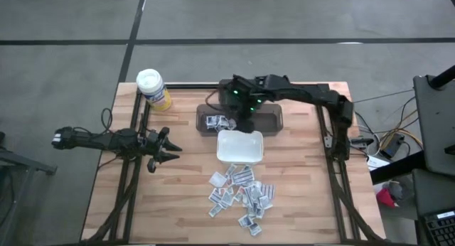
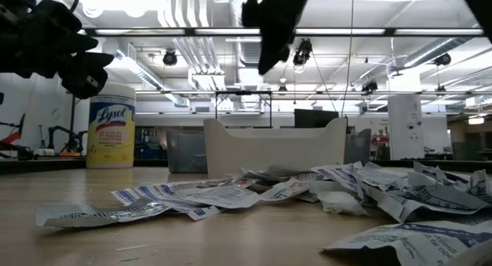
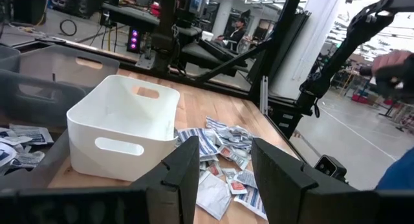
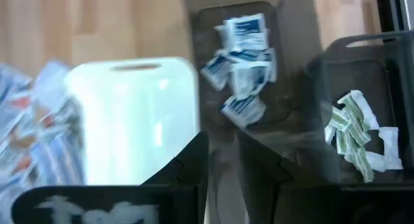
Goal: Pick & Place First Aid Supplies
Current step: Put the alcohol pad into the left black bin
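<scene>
The first aid supplies (image 1: pixel 240 195) lie as a loose heap of small flat packets on the wooden table, near its front edge, also in the low view (image 2: pixel 307 191). More packets (image 4: pixel 242 68) lie inside a dark tray (image 1: pixel 270 119) at the back. My right gripper (image 1: pixel 245 122) hangs above that tray, pointing steeply down, open by a narrow gap (image 4: pixel 221 166) with nothing between the fingers. My left gripper (image 1: pixel 169 149) waits level at the table's left, open and empty (image 3: pixel 225 172).
A white rectangular dish (image 1: pixel 240 147) stands between the dark tray and the heap. A yellow canister with a white lid (image 1: pixel 153 89) stands at the far left corner. Greenish packets (image 4: pixel 354 134) lie in a second dark compartment. Bare wood lies left of the heap.
</scene>
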Action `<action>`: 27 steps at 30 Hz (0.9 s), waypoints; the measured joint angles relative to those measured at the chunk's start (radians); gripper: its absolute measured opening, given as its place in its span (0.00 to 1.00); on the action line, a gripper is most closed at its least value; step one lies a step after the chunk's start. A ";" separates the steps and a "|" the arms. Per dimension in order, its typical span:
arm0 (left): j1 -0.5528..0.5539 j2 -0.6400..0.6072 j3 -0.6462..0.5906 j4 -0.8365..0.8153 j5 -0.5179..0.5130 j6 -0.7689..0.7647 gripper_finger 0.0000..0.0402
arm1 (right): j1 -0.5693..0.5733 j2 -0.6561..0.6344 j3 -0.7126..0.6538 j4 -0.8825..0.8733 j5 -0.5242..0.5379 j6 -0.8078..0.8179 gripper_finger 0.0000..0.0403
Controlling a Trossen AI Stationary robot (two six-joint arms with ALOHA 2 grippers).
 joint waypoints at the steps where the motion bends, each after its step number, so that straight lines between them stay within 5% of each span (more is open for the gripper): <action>1: 0.000 0.000 0.000 0.000 0.000 0.000 0.34 | 0.011 -0.032 -0.023 -0.003 -0.001 -0.007 0.17; 10: 0.000 0.001 0.000 0.000 0.000 -0.006 0.34 | 0.123 -0.314 -0.275 0.002 -0.001 0.220 0.18; 17: 0.000 0.001 0.000 0.000 0.000 -0.007 0.34 | 0.330 -0.500 -0.478 0.181 -0.001 0.437 0.16; 27: 0.000 0.001 0.000 0.000 0.000 -0.008 0.34 | 0.616 -0.525 -0.600 0.296 0.004 0.624 0.14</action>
